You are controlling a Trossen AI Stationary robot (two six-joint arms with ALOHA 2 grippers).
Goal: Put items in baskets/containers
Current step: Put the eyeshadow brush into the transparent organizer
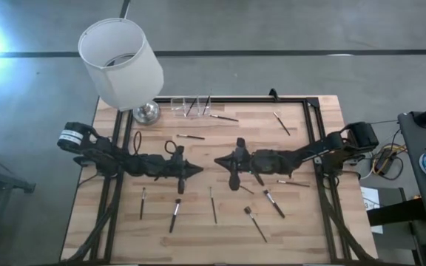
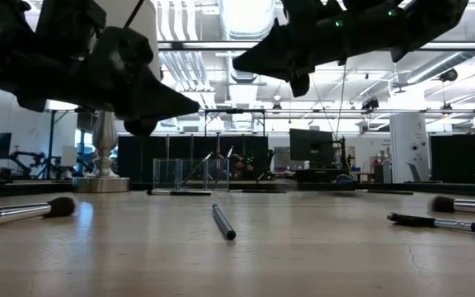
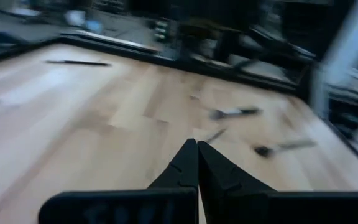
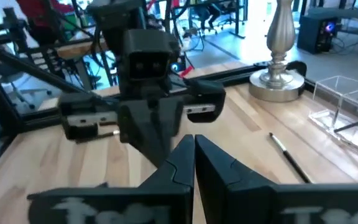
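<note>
The lamp (image 1: pixel 121 64) crowds the clear holder (image 1: pixel 189 106) at the tabletop's (image 1: pixel 161 229) far edge. Brushes (image 1: pixel 175 214) litter the near half. A bare strip lies between the two tool tips.

Left wrist view is motion-blurred for me: the brushes (image 3: pixel 234 112) on the table (image 3: pixel 73 137) are smears, can't tell tips from handles. In the high view the clear holder (image 1: pixel 187 106) is too small to say which compartment its brushes stand in. Low view cuts both arms off at the top, and crops the brush at the left edge (image 2: pixel 19 212) and the brush at the right edge (image 2: pixel 468 205). Right wrist view clips the holder at the frame edge.
</note>
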